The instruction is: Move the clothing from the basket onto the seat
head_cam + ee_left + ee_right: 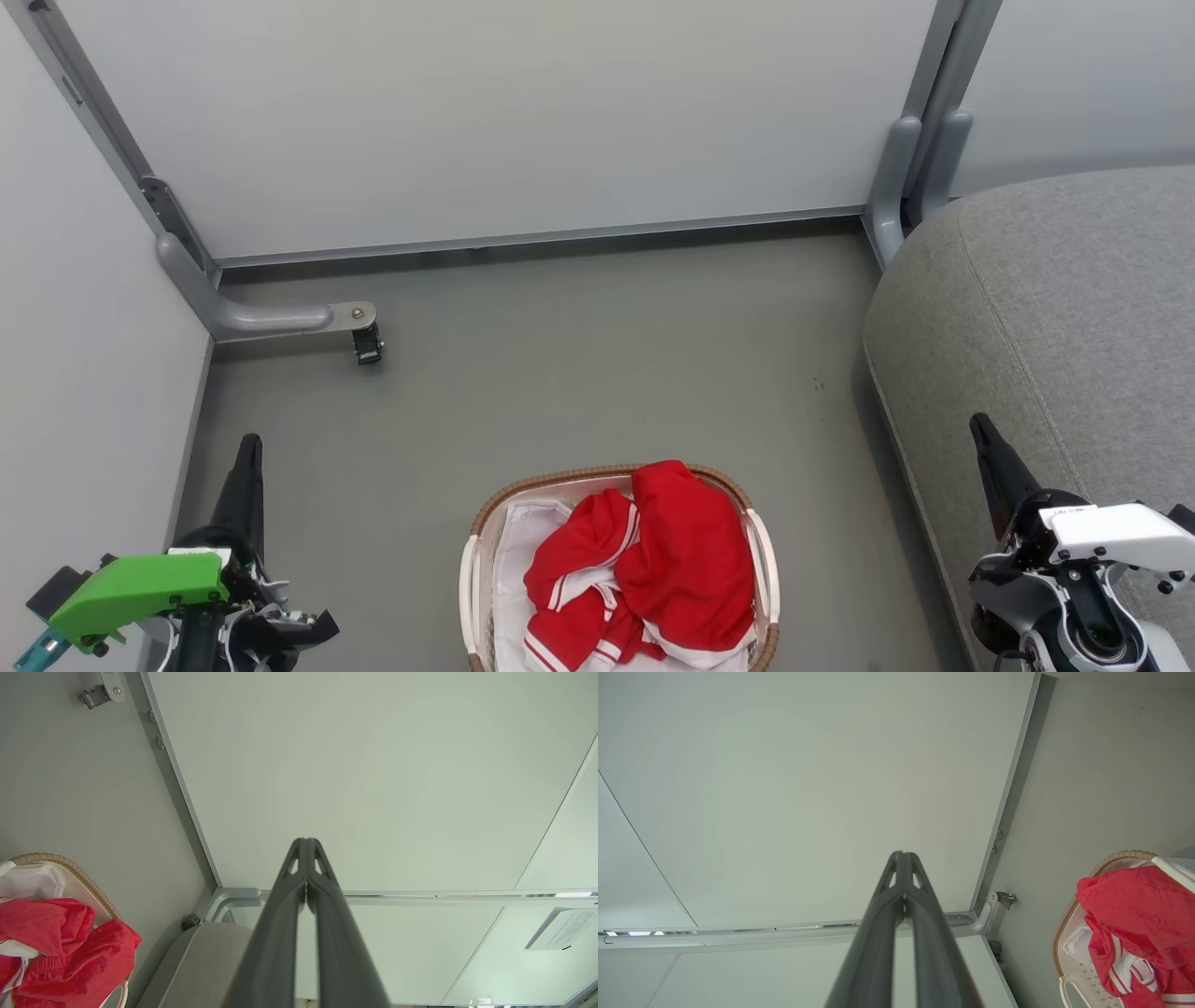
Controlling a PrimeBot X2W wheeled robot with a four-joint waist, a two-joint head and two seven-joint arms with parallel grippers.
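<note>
Red clothing (653, 569) with white stripes lies heaped in the white basket (481, 551) with a brown woven rim, at the bottom middle of the head view. The grey seat (1055, 308) fills the right side. My left gripper (248, 446) points up at the lower left, shut and empty, well left of the basket. Over the seat's front edge at the lower right, my right gripper (978, 426) is shut and empty too. The left wrist view shows the clothing (60, 952), basket (70, 868), seat (205, 961) and shut gripper (306, 841). The right wrist view shows the clothing (1134, 924), basket (1083, 980) and shut gripper (903, 854).
Pale partition panels (504, 112) close the back and left of the grey floor (597, 373). A grey metal foot with a small black caster (367, 343) juts out at the left, and a grey post (896, 187) stands by the seat's back corner. White fabric (518, 551) lines the basket.
</note>
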